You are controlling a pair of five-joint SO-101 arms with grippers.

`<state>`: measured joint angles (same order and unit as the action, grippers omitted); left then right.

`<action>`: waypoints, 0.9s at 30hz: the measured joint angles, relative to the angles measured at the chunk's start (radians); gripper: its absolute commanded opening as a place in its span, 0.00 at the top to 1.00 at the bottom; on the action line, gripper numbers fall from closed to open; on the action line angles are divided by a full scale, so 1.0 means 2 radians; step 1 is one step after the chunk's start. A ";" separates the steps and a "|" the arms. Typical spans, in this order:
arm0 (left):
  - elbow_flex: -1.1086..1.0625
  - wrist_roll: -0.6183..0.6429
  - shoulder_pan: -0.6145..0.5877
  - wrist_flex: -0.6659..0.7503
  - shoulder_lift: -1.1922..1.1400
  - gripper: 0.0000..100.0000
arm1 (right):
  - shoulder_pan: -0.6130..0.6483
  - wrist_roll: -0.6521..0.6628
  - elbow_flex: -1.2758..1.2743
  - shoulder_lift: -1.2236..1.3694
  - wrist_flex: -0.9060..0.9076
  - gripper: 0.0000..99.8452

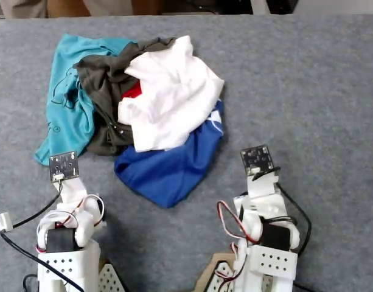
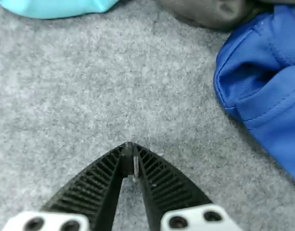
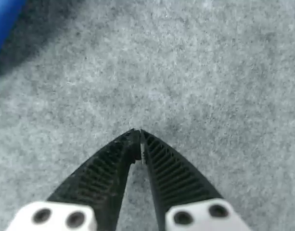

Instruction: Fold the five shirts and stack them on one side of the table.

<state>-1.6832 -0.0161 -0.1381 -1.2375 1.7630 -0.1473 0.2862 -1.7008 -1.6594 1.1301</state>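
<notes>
A heap of shirts lies at the table's left-centre: a white shirt [image 1: 171, 91] on top, a dark olive shirt [image 1: 104, 82], a teal shirt [image 1: 67, 100] at the left, a red shirt [image 1: 132, 91] peeking out, and a blue shirt [image 1: 174, 161] lowest, nearest the arms. My left gripper [image 2: 130, 153] is shut and empty over bare grey felt, with the blue shirt [image 2: 262, 91] and teal shirt [image 2: 56, 7] just beyond it. My right gripper [image 3: 139, 140] is shut and empty above the felt, right of the heap. Both arms [image 1: 67, 182] [image 1: 259, 176] sit near the front edge.
The grey felt table [image 1: 308, 79] stretches open to the right of the heap. Cables [image 1: 22, 219] trail by the left arm's base. A strip of floor and furniture shows beyond the far edge.
</notes>
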 measured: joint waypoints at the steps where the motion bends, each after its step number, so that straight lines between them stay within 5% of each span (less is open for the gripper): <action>1: 0.000 0.000 0.000 0.000 0.000 0.98 | 0.000 0.000 0.000 0.000 0.000 0.98; 27: 0.000 0.000 0.019 -0.002 0.005 0.98 | 0.000 0.000 0.000 0.000 0.000 0.98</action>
<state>-1.6832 -0.0161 -0.0997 -1.2421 1.7737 -0.1473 0.2862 -1.7008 -1.6594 1.1301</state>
